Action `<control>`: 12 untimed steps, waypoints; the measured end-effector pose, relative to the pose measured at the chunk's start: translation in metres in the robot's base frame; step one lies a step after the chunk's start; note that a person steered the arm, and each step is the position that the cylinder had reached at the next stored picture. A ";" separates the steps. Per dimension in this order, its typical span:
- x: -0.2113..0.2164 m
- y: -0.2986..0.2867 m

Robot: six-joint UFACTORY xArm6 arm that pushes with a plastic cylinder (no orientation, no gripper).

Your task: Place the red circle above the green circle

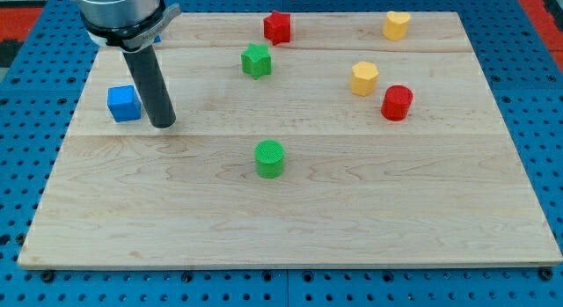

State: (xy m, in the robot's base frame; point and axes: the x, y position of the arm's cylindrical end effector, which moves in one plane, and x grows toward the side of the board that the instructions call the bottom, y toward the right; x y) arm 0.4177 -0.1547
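Note:
The red circle [397, 103] stands on the wooden board at the view's right, just right of and below a yellow block [364, 78]. The green circle [269, 158] stands near the board's middle, well to the left of and below the red circle. My tip [163, 124] rests on the board at the view's left, just right of the blue cube [124, 104], far from both circles.
A green star-shaped block [256, 60] lies above the green circle. A red star-shaped block [278, 26] sits near the top edge. A second yellow block [396, 25] sits at the top right. The wooden board [290, 228] lies on a blue pegboard.

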 end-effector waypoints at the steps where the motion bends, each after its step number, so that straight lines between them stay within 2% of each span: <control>1: -0.019 0.060; 2: -0.031 0.109; 3: -0.077 0.163; 4: -0.114 0.247; 5: -0.108 0.300; 6: -0.059 0.311; 7: -0.038 0.333; 9: -0.030 0.389; 10: 0.000 0.305; 11: 0.000 0.215; 12: -0.004 0.186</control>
State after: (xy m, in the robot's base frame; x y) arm 0.4137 0.0308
